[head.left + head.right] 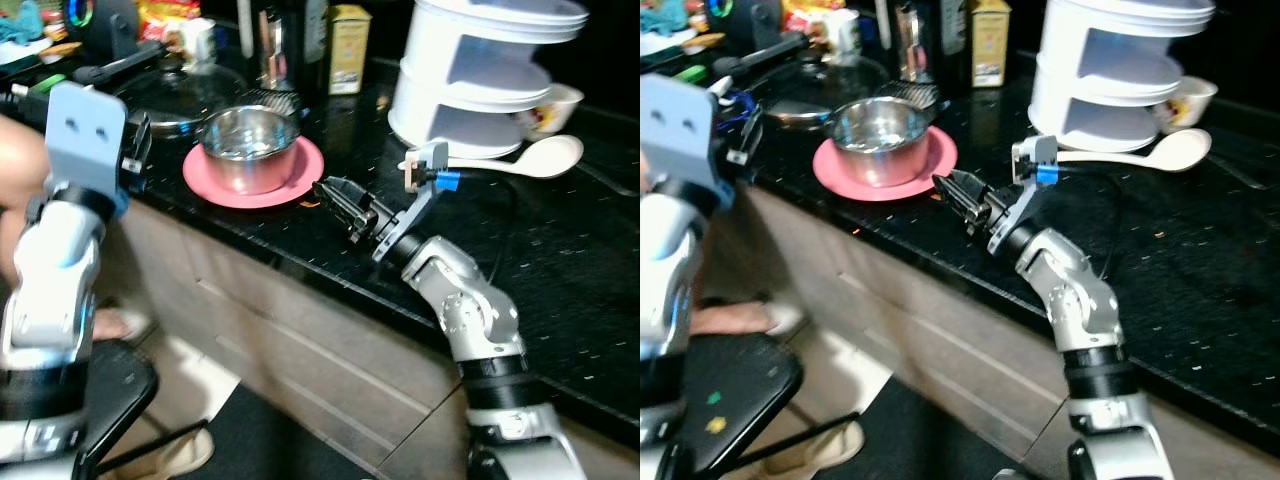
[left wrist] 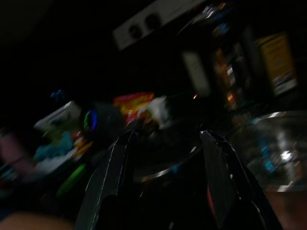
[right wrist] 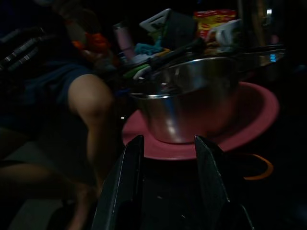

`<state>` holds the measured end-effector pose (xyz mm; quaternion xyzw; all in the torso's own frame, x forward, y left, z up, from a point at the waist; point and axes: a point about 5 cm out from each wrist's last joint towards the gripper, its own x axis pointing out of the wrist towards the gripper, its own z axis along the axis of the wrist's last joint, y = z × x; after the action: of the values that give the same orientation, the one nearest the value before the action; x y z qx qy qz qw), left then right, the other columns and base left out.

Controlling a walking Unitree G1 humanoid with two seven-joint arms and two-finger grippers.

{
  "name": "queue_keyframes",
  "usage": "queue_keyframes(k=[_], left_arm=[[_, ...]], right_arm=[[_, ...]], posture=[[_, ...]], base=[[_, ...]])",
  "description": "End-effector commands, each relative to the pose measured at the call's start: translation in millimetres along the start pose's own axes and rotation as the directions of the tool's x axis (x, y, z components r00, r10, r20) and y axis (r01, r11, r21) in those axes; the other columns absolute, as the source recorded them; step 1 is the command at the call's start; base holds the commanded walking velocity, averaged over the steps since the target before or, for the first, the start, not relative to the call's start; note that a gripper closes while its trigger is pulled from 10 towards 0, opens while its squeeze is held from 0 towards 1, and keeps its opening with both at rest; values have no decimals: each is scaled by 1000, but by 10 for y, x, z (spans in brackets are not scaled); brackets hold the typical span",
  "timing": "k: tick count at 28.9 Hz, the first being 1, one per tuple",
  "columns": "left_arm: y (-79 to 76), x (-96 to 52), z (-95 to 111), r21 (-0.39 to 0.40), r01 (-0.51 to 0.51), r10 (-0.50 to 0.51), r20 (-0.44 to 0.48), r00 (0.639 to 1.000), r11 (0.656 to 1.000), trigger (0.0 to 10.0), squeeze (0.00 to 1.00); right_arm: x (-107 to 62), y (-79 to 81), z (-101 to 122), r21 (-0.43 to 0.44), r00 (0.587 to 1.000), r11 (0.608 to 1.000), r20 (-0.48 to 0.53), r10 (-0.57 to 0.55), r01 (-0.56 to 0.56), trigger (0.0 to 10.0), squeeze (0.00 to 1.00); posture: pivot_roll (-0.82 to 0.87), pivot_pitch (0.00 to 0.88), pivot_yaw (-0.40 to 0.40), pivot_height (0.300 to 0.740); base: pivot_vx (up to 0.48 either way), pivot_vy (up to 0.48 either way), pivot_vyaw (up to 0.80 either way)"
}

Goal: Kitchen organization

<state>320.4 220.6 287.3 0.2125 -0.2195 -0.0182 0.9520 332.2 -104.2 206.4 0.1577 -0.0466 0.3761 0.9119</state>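
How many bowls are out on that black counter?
2. A steel bowl sits on the pink plate near the counter's front edge, and a white patterned bowl stands behind the white tiered rack. The clutter at the back may hide more.

The right arm [image 1: 470, 310] rises from the lower right, bends at the elbow and reaches forward and to the left, its wrist low and nearly level. The right gripper [image 1: 335, 200] points leftward, its two black fingers [image 3: 127, 182] parted with a clear gap between them and nothing held. The left arm [image 1: 50, 270] stands upright at the left edge, forearm raised, wrist bracket on top. The left gripper [image 2: 165, 158] aims forward, its fingers [image 2: 108, 177] spread wide and empty.
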Motion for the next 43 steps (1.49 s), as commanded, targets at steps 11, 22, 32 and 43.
queue_keyframes(k=[11,22,32,43], left_arm=[[-181,379,-142,-20,183,-183,1,983,983,10000,0],[-450,632,-52,-66,364,-359,79,930,929,10000,0],[-609,664,34,-6,502,-498,115,859,865,10000,969],[-640,655,-24,131,572,-582,53,811,809,10000,0]], right_arm=[[-84,-47,31,-26,998,997,4,-68,68,10000,0],[-140,-22,78,-23,997,997,15,-75,75,10000,0],[-144,-9,68,-13,996,996,16,-84,84,10000,0],[-142,8,58,-3,996,996,16,-89,89,10000,0]], posture=[[-7,86,-41,732],[-27,114,-32,732],[-19,118,-27,732],[-19,111,-19,732]], base=[[0,0,0],[0,0,0],[0,0,0],[0,0,0]])
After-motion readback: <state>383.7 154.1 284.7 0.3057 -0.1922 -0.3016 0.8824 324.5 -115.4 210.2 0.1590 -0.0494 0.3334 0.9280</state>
